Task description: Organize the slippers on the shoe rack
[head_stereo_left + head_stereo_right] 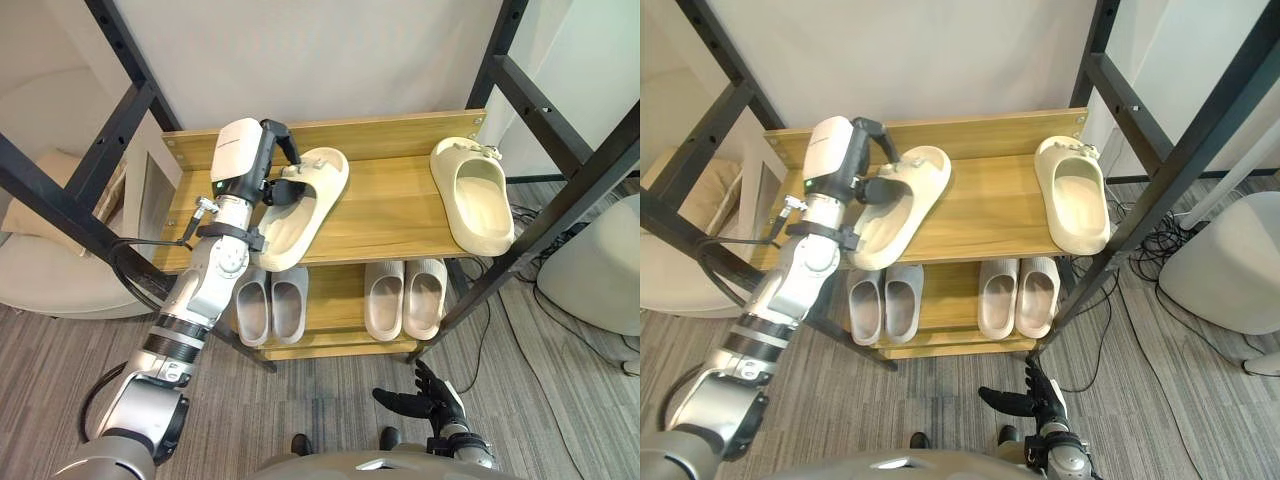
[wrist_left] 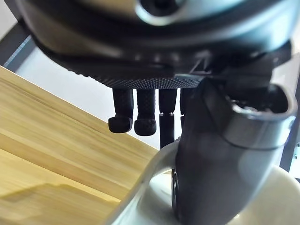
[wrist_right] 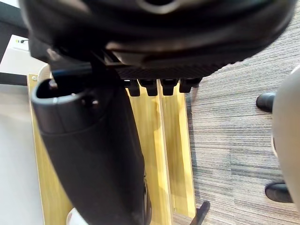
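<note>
Left eye view: my left hand [image 1: 275, 185] is up at the left end of the pale wooden two-shelf shoe rack [image 1: 390, 215]. It is clamped on the strap of a cream foam slide slipper [image 1: 303, 222]. Dark fingers are curled over the strap from above, with the thumb underneath. The slipper lies slantwise on the top shelf, toe towards the back and heel end reaching over the front edge. Whether its sole rests flat on the board, I cannot tell.

The matching cream slipper [image 1: 473, 195] lies at the right end of the same shelf, well apart from the held one and nearly square to the rack. On the lower shelf a pale grey pair of slippers [image 1: 270, 305] stands side by side at the left. A beige pair of slippers [image 1: 404, 298] stands at the right.

My right hand [image 1: 425, 400] hangs low over the grey striped carpet floor [image 1: 330, 400] in front of the rack. Its fingers are loosely spread and it holds nothing.

Left wrist view adds the grip up close. The fingertips [image 2: 136, 123] hook down past the strap, and the thumb [image 2: 220, 159] bears on the slipper's cream rim, with shelf boards beyond.

Right wrist view shows bare fingers [image 3: 159, 86] and the thumb [image 3: 89, 154] over the rack's wood and the carpet, touching neither.
</note>
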